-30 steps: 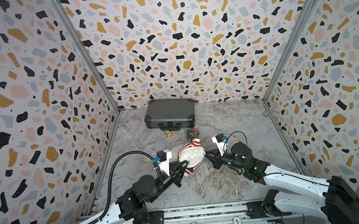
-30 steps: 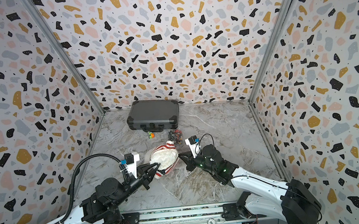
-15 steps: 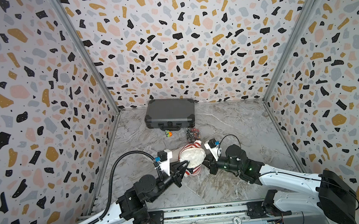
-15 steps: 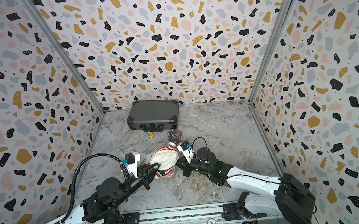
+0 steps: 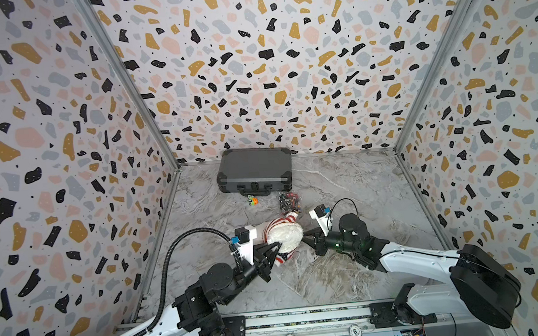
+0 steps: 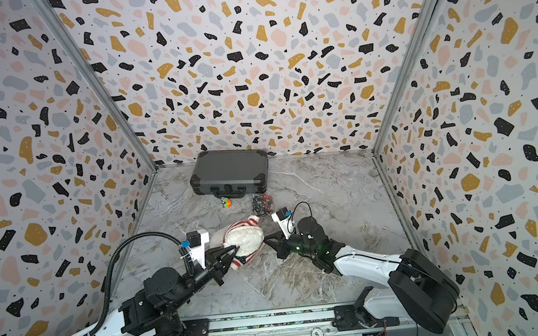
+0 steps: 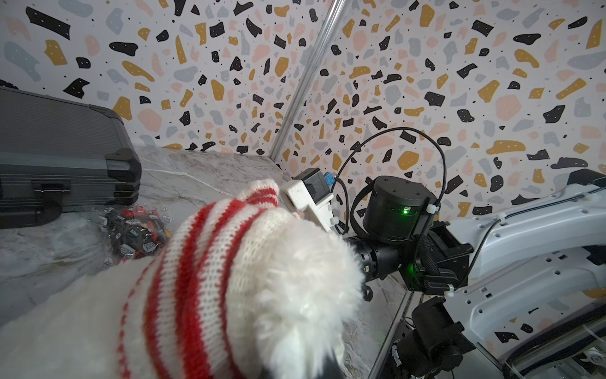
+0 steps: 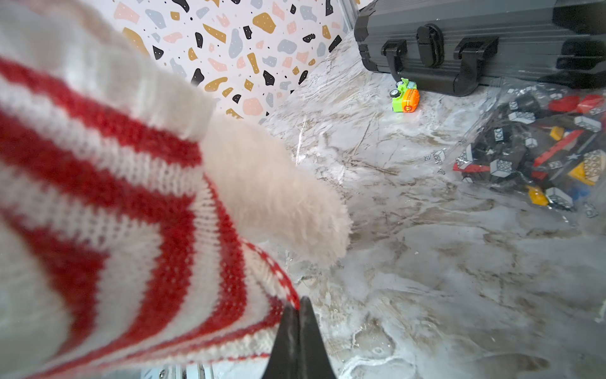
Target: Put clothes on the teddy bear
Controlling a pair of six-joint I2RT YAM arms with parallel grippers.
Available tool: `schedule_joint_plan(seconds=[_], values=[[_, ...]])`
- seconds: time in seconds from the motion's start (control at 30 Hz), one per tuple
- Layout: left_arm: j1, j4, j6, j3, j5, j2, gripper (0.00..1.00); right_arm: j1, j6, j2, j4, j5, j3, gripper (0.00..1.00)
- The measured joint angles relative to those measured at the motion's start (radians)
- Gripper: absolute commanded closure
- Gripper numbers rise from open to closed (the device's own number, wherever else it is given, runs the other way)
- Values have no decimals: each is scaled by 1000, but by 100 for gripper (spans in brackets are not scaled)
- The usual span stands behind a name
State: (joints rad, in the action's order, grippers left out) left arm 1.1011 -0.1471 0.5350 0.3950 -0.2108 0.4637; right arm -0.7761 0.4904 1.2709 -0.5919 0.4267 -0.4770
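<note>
Right wrist view: right gripper (image 8: 296,323) jaws pressed tight together, tips at the hem of the red-white striped sweater (image 8: 131,197); can't tell if any knit is caught. In a top view, left gripper (image 5: 275,245) is clenched too, tips in the fur at 7 o'clock of the teddy bear (image 5: 284,235), right gripper at its 3. Left gripper holds bear up over mid-floor, sweater around its body. Brick bag (image 5: 288,201) just beside at 12, toy car (image 5: 252,200) at 11, grey case (image 5: 254,170) beyond.

The white-and-black left arm (image 5: 172,327) and right arm (image 5: 411,261) reach low and inward. The black left gripper (image 5: 276,244) and right gripper (image 5: 303,235) face each other, jaws pinched together.
</note>
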Motion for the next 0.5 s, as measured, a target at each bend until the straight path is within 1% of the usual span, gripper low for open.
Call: schedule_joint_plan(seconds=[0.07,0.13,0.3,0.43,0.5], values=[[0,-2,-1,0,0,-2,100,-6,-4,-6,-3,7,0,100],[0,-3,-6,0,0,-1,100,-31,-27,-35,10,-5,0,96],[0,39,-42,14,-31,25,100,-79,-132,-200,139,-79,-1,76],[0,90,-62,16,-52,42,100,-79,-214,-304,303,-186,-9,62],[0,126,-74,25,-62,55,100,-86,-251,-354,394,-247,-12,51]])
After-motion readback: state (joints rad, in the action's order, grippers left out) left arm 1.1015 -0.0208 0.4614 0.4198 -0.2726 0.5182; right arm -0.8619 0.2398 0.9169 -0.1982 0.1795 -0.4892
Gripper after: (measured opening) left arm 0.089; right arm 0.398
